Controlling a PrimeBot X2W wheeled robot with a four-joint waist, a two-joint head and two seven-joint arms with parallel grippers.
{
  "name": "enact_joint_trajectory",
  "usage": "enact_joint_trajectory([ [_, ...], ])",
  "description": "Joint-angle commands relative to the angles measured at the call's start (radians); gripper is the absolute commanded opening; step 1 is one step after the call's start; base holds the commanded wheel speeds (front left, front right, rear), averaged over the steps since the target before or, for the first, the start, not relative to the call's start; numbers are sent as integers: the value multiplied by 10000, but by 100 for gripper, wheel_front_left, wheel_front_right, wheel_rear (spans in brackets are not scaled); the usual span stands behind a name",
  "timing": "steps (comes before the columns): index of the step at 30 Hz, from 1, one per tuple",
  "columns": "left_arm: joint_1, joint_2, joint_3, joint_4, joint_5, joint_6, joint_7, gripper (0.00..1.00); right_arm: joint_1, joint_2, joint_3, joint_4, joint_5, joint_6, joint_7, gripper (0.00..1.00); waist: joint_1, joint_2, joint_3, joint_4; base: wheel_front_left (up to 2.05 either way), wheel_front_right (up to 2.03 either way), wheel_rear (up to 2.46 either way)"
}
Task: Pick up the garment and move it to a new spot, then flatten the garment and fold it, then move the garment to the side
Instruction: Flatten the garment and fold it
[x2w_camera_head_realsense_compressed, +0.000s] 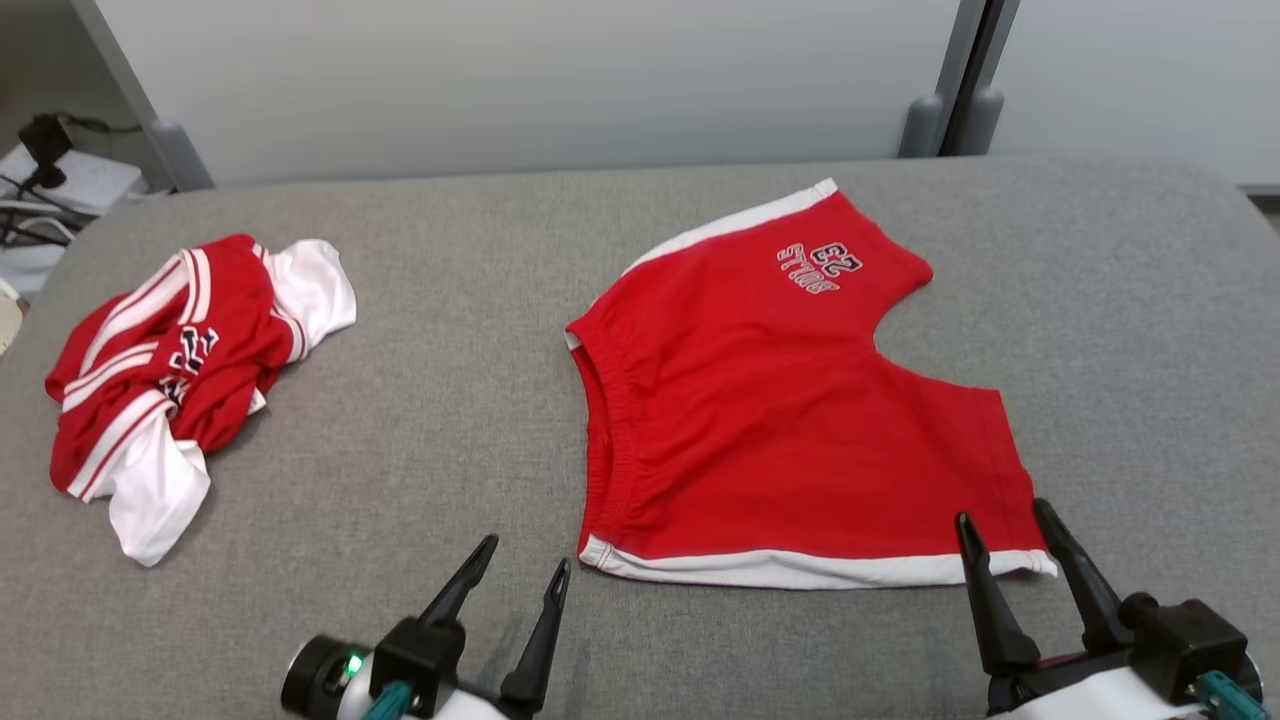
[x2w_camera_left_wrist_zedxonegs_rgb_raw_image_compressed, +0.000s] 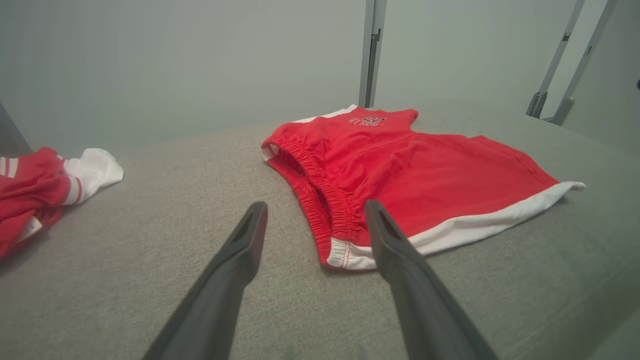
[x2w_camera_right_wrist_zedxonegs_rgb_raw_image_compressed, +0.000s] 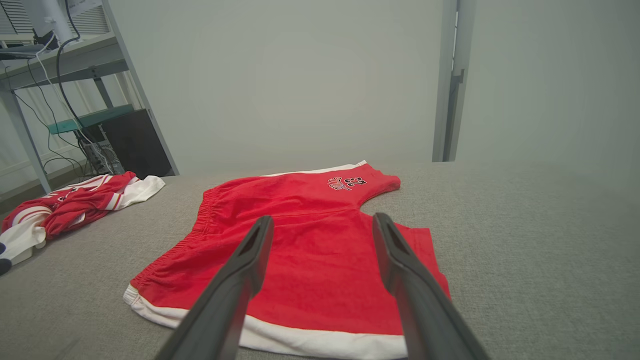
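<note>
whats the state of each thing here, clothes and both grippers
red shorts, spread out flat on the grey table, unfolded, not held
red and white jersey, crumpled in a heap on the table's left side, not held
left gripper, open, empty, near the shorts' waistband corner
right gripper, open, empty, at the shorts' near white hem

I see the grey padded table (x2w_camera_head_realsense_compressed: 420, 450) carrying flat red shorts (x2w_camera_head_realsense_compressed: 780, 400) and, well to their left, a crumpled jersey (x2w_camera_head_realsense_compressed: 180, 350).
</note>
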Motion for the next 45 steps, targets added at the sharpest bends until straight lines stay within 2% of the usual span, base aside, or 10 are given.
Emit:
enact_joint_trajectory([
  [1,-807,53,214,36,137,-88,-59,100,-472,-179,192,-282,54,0,-133,100,0,-1,393,27,0,0,0],
  [6,-1821,25,-111,1383,103,-287,-59,100,-797,-298,290,-206,74,0,-133,100,0,-1,932,-93,0,0,0],
  [16,-2684,58,-818,3087,488,-403,-59,100,-1109,-408,372,-45,173,0,-133,100,0,-1,1243,-389,0,0,0],
  [36,-3224,85,-975,3852,607,-133,-59,100,-1275,-495,386,32,247,0,-134,100,0,-1,1415,-834,0,0,0],
  [37,-3240,83,-979,3823,602,-123,-59,94,-1279,-500,380,40,242,0,-134,100,0,-1,1419,-836,0,0,0],
  [38,-3243,80,-989,3808,595,-115,-59,32,-1280,-506,376,48,235,0,-134,100,0,-1,1422,-837,0,0,0],
  [39,-3245,77,-1001,3801,592,-112,-59,9,-1282,-512,374,54,227,0,-134,100,0,-1,1427,-836,0,0,0],
  [40,-3246,75,-1015,3782,590,-107,-59,0,-1283,-517,369,61,220,0,-134,100,0,-1,1431,-834,0,0,0],
  [45,-3105,86,-1063,3708,565,-90,-59,0,-1248,-543,326,195,212,0,-134,100,0,-1,1439,-806,0,0,0],
])
